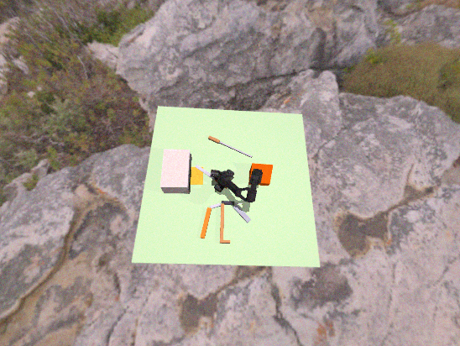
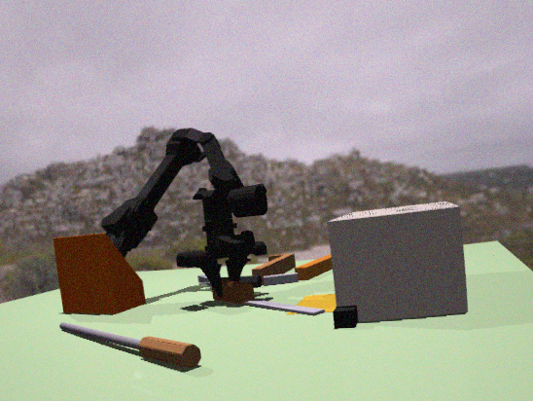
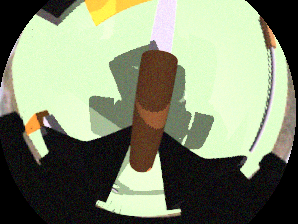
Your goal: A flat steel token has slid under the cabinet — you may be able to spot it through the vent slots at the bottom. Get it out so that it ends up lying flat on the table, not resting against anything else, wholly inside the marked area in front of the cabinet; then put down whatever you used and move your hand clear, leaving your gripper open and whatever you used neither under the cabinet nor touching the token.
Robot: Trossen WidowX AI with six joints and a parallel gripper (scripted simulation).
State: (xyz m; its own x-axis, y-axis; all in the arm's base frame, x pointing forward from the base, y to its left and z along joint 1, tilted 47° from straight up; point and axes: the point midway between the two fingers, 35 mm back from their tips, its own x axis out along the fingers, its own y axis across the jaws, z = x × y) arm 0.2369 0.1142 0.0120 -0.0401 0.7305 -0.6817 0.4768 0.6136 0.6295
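Grey rock and scrub all round your pale green table (image 1: 176,248) (image 2: 438,360) (image 3: 50,75), low stony hills beyond, overcast sky. The pale cabinet (image 1: 175,169) (image 2: 399,265) (image 3: 59,11) stands on it, top lit, side in grey shade; a small black block (image 2: 345,316) sits low by its front corner.

Steel token: you can't make it out in any view, so its place, its finish and how it lies can't be told. The marked area (image 1: 196,177) (image 2: 316,303) (image 3: 117,8) is a flat, bright yellow patch in front of the cabinet.

Your gripper (image 1: 215,176) (image 2: 233,291) (image 3: 147,131) points down, its fingers clamped on the brown handle (image 2: 239,292) (image 3: 159,80) of a tool. From that handle a thin, flat, pale lilac blade (image 1: 204,171) (image 2: 287,308) (image 3: 164,25) reaches toward the cabinet. You have its tip outside the cabinet, by the yellow patch's edge.

One side of your arm: a slim grey rod with an orange-brown grip (image 1: 214,139) (image 2: 170,351), lying apart. Other side: an orange bar (image 1: 206,223) (image 2: 313,268) and a brown L-shaped piece (image 1: 222,222) (image 2: 277,265). Behind your gripper, an orange block (image 1: 266,169) (image 2: 92,277) at the arm's base.
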